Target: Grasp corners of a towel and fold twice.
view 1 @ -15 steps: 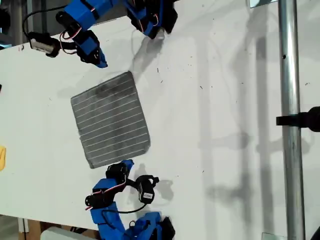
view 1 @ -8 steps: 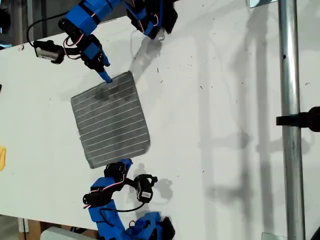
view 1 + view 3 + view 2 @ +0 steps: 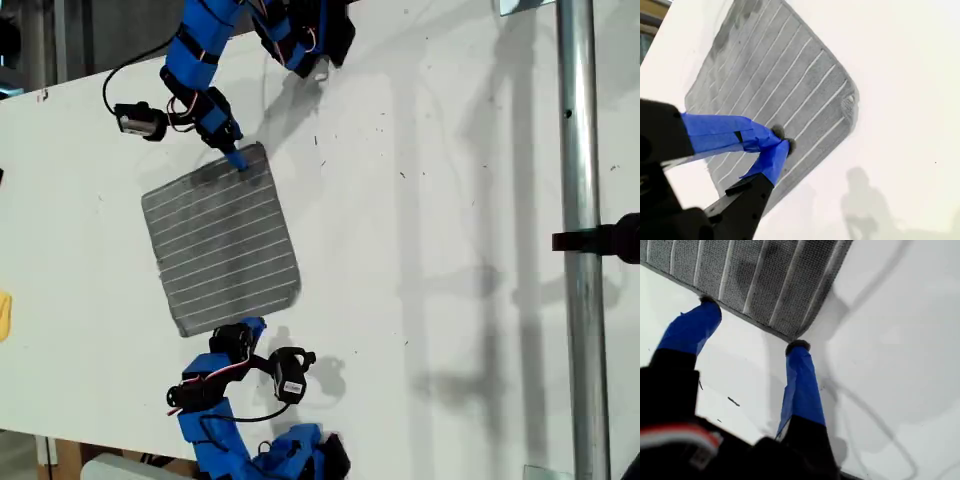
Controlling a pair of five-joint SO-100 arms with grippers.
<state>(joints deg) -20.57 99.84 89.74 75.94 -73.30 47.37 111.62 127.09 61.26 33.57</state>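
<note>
My first gripper (image 3: 237, 160) (image 3: 754, 322) has travelled since a second ago: then it hung off the cloth toward the exterior view's upper left, half a second ago its tip reached the towel's (image 3: 222, 240) (image 3: 765, 275) (image 3: 775, 85) edge, and now it sits further along that edge, close to one corner (image 3: 262, 150) (image 3: 800, 325). Its jaws stand apart. In the first wrist view one fingertip (image 3: 710, 302) hovers above the hem and the other fingertip (image 3: 797, 346) sits just below the rounded corner, so the striped cloth lies right in front of the open jaws rather than between them. The arm's shadow falls on the bare table beside the towel. My second gripper (image 3: 250, 328) (image 3: 782, 140) has scarcely shifted over the same second; it waits just beside the opposite edge of the towel, with its taped fingertips (image 3: 771, 134) pressed together on nothing. From its own camera the tips appear in front of the stripes, and I cannot tell whether they touch the cloth. The towel itself lies flat and unfolded on the white table (image 3: 420, 200) between the two grippers, in the same spot and at the same slight tilt as before.
</note>
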